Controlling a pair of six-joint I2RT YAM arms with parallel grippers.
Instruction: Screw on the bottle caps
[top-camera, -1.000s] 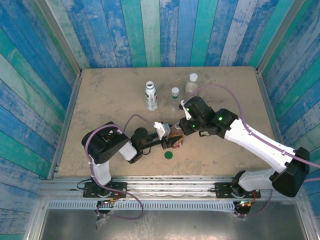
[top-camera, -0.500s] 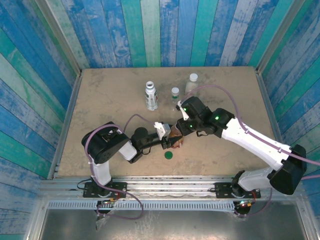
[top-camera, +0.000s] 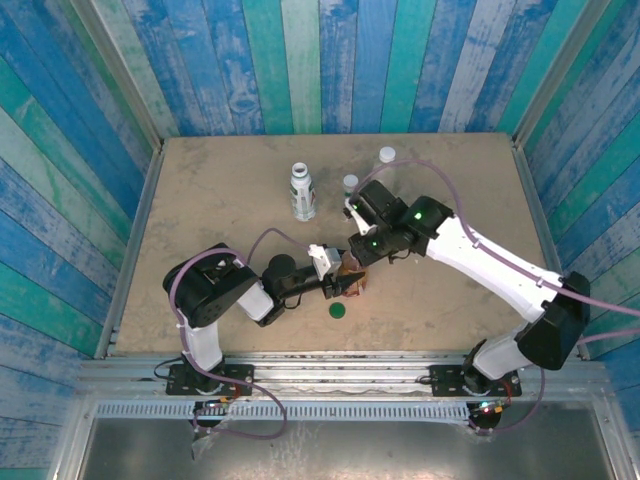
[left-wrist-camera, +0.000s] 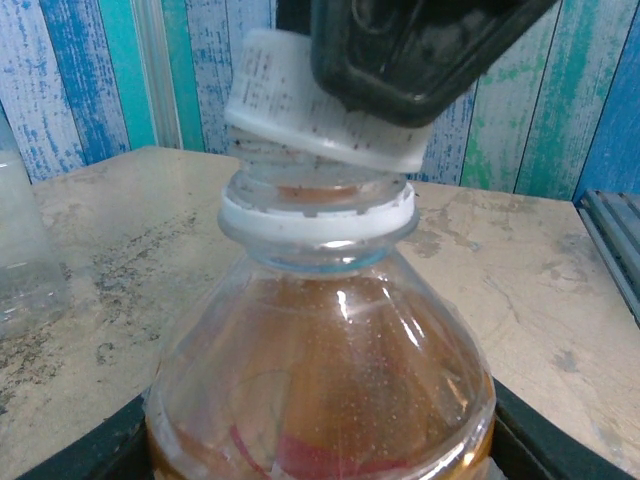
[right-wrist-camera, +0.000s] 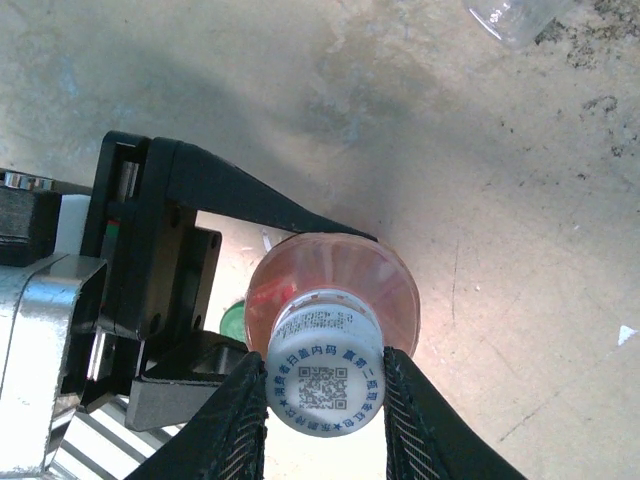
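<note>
Nearest me, 1 green cap (top-camera: 337, 310) lies loose. My left gripper (top-camera: 345, 285) clamps the amber bottle (left-wrist-camera: 320, 380) mid-table. My right gripper (right-wrist-camera: 325, 365) pinches a white cap (left-wrist-camera: 280, 95), tilted on its neck and not yet threaded. Beyond stand the white-labelled bottle (top-camera: 302, 192), small bottle (top-camera: 350, 185) and clear bottle (top-camera: 386, 156); I cannot tell whether they are capped.

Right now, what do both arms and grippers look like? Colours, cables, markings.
The left arm has black joints, white-grey shells and a mauve cable. The right arm has white links, black joints, green lights and the same cable. The left gripper is black with a bare metal block; the right gripper has black tapered fingers. No legible markings.
</note>
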